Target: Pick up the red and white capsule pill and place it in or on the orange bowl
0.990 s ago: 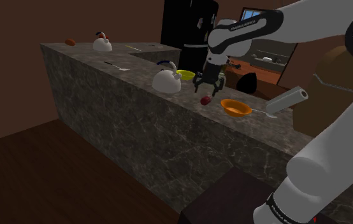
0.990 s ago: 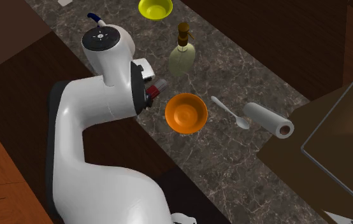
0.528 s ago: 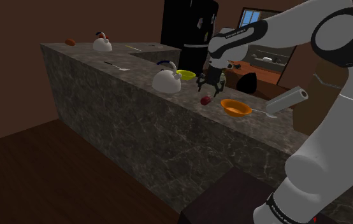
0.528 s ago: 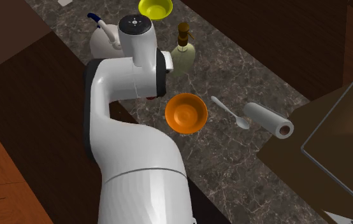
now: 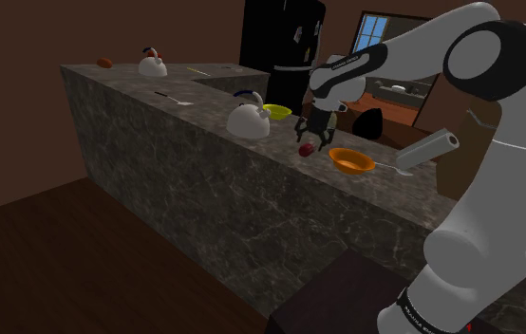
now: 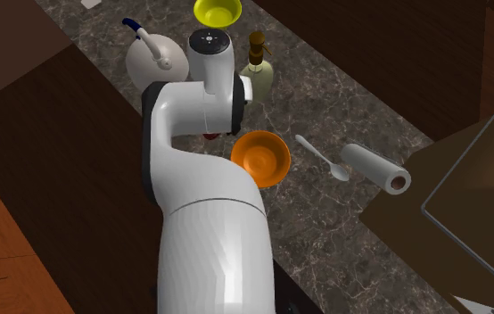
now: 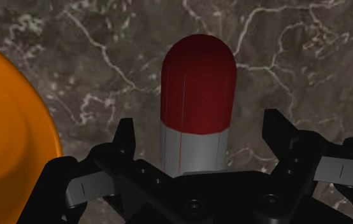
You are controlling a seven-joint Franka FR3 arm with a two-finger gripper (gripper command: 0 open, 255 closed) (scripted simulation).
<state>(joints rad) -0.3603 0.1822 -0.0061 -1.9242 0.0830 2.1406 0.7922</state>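
Gripper open: fingers spread on either side of the capsule pill, no contact visible. The pill lies flat on the dark marble counter, long axis running between the fingers. Its pale half is nearest the palm and its red half points away. In the shoulder view the pill is at 7 o'clock of the gripper, just below it. The orange bowl is at 3 o'clock of the pill, near but apart. In the second exterior view it's about 4 o'clock.

Handling guess:
- Light, rigid, smooth rounded shell.
- Likely to roll or squirt out of the pads if pinched near a domed end.
- Fingers currently flank the pale half. I'd rather close across the short axis at the colour seam, on the straight wall, with low force.

Other clutter, white kettle at 10 o'clock of the pill and spoon beyond the bowl, is off the short carry path.
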